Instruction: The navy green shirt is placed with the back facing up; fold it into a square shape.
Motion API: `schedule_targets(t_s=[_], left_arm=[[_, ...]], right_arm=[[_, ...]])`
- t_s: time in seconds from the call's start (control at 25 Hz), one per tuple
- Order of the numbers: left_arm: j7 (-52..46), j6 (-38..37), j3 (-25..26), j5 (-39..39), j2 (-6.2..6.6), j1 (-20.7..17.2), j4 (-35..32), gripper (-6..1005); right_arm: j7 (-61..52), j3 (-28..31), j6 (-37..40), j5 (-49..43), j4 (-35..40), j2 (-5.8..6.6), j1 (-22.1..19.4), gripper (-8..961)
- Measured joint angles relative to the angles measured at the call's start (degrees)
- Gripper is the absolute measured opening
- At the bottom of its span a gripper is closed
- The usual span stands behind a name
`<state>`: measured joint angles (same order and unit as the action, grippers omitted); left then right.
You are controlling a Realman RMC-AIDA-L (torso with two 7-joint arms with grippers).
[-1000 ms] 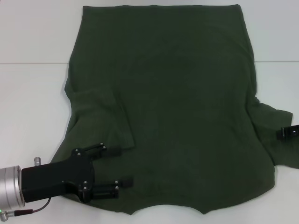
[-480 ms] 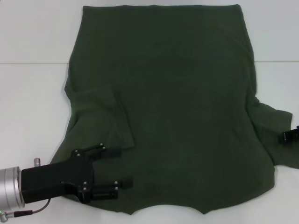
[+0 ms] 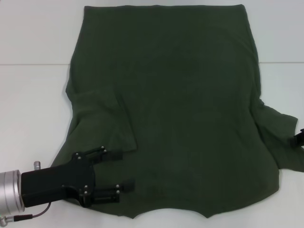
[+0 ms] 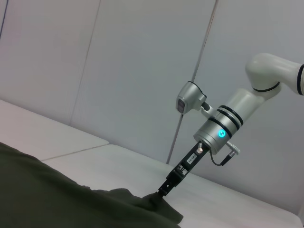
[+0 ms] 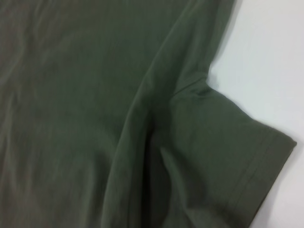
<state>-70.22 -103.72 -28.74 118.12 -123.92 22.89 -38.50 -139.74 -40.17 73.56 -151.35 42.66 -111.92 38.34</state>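
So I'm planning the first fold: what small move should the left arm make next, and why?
Probably lower and close the left gripper on the large dark olive-green short-sleeved shirt. Its fingers are open over the near left shoulder, beside the already folded-in left sleeve, and the cloth lies flat there. The right gripper sits at the right sleeve.

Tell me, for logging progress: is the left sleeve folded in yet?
Folded in: the navy green shirt has its left sleeve lying on the body, beside the left gripper.

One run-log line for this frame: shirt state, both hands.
navy green shirt: flat on table, left sleeve folded in | left hand: open over near left shoulder | right hand: at right sleeve
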Motion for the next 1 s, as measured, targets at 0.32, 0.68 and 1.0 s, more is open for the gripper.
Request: schedule_targets(t_s=[0.32, 0.68, 1.0], left_arm=[[-0.14, -0.15, 0.0, 0.0, -0.09, 0.0, 0.0, 883], [-0.65, -0.4, 0.0, 0.0, -0.09, 0.19, 0.0, 884], [-0.83, -0.42, 0.0, 0.0, -0.02, 0.3, 0.0, 883]], right_arm=[[0.07, 0.17, -0.39, -0.05, 0.26, 0.16, -0.13, 47], [0.52, 3.68, -0.64, 0.3, 1.27, 0.87, -1.34, 43], [0.96, 9.13, 0.42, 0.8, 5.85, 1.87, -2.91, 40]])
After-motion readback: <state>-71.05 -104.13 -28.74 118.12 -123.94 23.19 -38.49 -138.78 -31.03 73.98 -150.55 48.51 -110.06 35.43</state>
